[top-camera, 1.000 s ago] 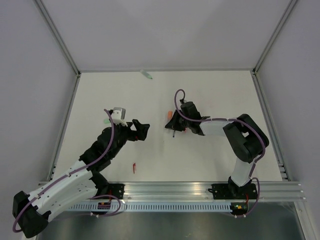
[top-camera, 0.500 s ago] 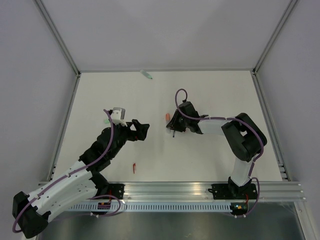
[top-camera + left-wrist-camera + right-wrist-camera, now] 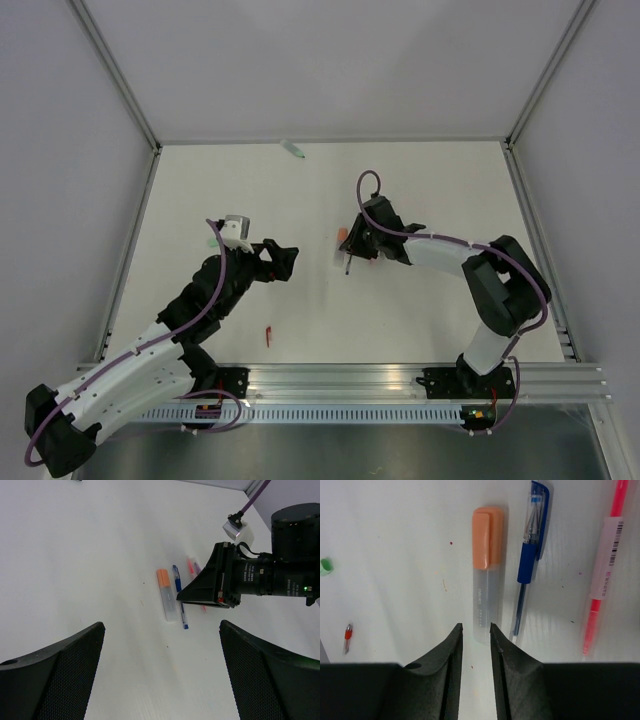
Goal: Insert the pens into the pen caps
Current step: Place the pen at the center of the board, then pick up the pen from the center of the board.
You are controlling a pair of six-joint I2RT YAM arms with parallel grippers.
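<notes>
Closest to me, the aluminium rail (image 3: 400, 380) carries both arm bases along the near edge of the white table (image 3: 430, 190). My left gripper (image 3: 161, 624) has its fingers spread wide with nothing between them, held over bare surface. The pens lie well ahead of them.

My right gripper (image 3: 476, 630) has its fingers drawn almost together, with only a thin slit between them and nothing in it. Straight ahead of that slit lies the orange-capped pen (image 3: 487, 580), its clear barrel end just past the fingertips and its cap at the far end. Just right of it the blue pen (image 3: 529, 560) lies parallel, tip away from the fingers, and further right is the pink pen (image 3: 601, 575).

Left of the fingers a small red piece (image 3: 347, 632) rests on the tabletop, with a green cap (image 3: 325, 566) beyond it at the frame edge. The surface shows a few faint specks. Far past both grippers, a pale green piece (image 3: 293, 149) sits by the table's far edge, where pale grey walls (image 3: 330, 60) and metal corner posts (image 3: 115, 75) close the cell.
</notes>
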